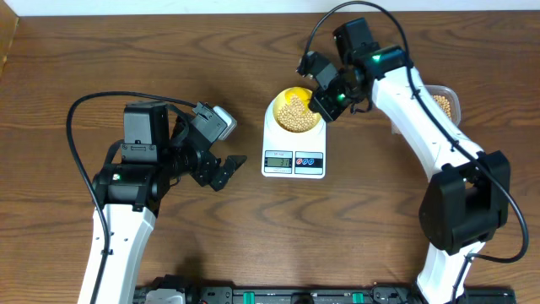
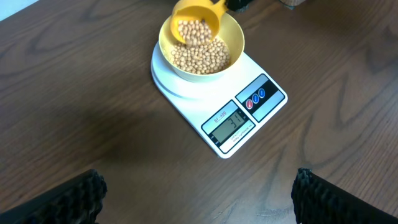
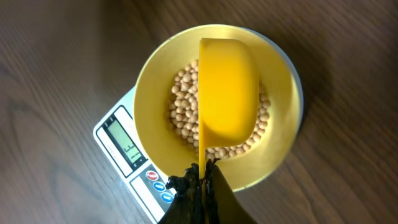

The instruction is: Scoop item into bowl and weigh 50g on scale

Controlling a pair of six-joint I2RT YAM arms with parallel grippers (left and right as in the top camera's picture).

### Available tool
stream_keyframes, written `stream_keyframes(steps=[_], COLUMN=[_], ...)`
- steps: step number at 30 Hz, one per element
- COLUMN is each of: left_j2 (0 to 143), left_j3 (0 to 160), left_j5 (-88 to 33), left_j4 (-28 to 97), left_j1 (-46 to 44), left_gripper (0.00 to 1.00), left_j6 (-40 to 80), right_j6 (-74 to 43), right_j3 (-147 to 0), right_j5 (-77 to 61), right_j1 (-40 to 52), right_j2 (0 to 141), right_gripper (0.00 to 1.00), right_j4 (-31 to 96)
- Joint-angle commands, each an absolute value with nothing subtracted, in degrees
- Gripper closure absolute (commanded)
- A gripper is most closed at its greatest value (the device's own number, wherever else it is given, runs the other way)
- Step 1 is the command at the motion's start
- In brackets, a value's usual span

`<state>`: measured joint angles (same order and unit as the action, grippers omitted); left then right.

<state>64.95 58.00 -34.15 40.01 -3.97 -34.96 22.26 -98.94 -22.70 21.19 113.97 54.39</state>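
The white scale [image 1: 294, 160] stands mid-table with the pale-yellow bowl [image 1: 283, 103] on it, holding tan beans [image 1: 297, 118]. My right gripper [image 1: 329, 103] is shut on the thin handle of a bright-yellow scoop [image 3: 227, 87], tipped over the bowl [image 3: 149, 93]. In the left wrist view beans [image 2: 199, 53] spill from the scoop [image 2: 198, 15] into the bowl [image 2: 233, 34] on the scale [image 2: 249, 112]. My left gripper [image 1: 226, 169] is open and empty, left of the scale; its fingers [image 2: 199, 196] frame bare table.
A clear plastic tub [image 1: 445, 101] with more beans sits at the right, partly hidden behind the right arm. The scale's display [image 3: 122, 144] and round buttons [image 3: 158, 185] face the front. The arm bases stand along the near edge.
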Motion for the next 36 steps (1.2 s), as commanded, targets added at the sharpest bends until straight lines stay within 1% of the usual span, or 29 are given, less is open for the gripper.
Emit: stream_keyframes(steps=[1, 9, 14, 22, 29, 36], left_j2=[65.12, 65.12, 65.12, 65.12, 65.12, 65.12], left_j3=[58.83, 58.83, 58.83, 58.83, 58.83, 58.83], left_j5=[-33.85, -33.85, -33.85, -33.85, -33.85, -33.85], left_j4=[39.97, 39.97, 39.97, 39.97, 39.97, 39.97], left_j1=[-3.95, -3.95, -3.95, -3.95, -3.95, -3.95], left_gripper=[0.02, 0.02, 0.02, 0.02, 0.03, 0.02], left_j6=[-35.33, -35.33, -35.33, -35.33, -35.33, -35.33], right_j6=[27.09, 28.01, 33.89, 36.36, 38.22, 38.57], right_j3=[-100.49, -100.51, -100.51, -100.51, -100.51, -100.51], right_j5=[-20.45, -20.47, -20.40, -16.62, -20.27, -20.03], right_j1=[22.28, 22.39, 22.39, 22.39, 22.39, 22.22], right_j2=[114.21, 113.62, 112.22, 111.20, 110.24, 109.16], right_gripper=[0.99, 0.99, 0.99, 0.99, 0.99, 0.99], right_j4=[54.52, 54.41, 55.16, 55.94, 56.03, 55.51])
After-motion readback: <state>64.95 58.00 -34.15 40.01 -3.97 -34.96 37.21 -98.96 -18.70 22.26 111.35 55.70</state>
